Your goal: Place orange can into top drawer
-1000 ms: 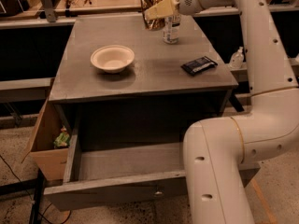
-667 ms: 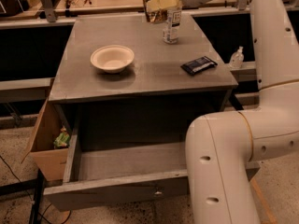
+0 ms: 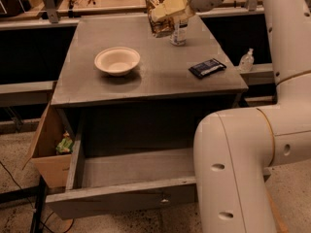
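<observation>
My gripper (image 3: 167,11) is shut on the orange can (image 3: 156,6) and holds it tilted in the air above the back of the grey table (image 3: 160,84). It is just left of a clear plastic bottle (image 3: 179,33). The top drawer (image 3: 121,203) stands pulled open below the table's front edge. Its inside (image 3: 136,168) is bare and its small round knob (image 3: 165,199) shows on the front panel. The can is well behind and above the drawer.
A pale bowl (image 3: 117,60) sits on the table's left half and a black packet (image 3: 207,68) on its right. A cardboard box (image 3: 46,147) holding something green stands left of the drawer. My arm's large white link (image 3: 233,174) covers the drawer's right end.
The gripper keeps hold of the can above the back of the table and has shifted only slightly. The upper arm has swung a little to the right.
</observation>
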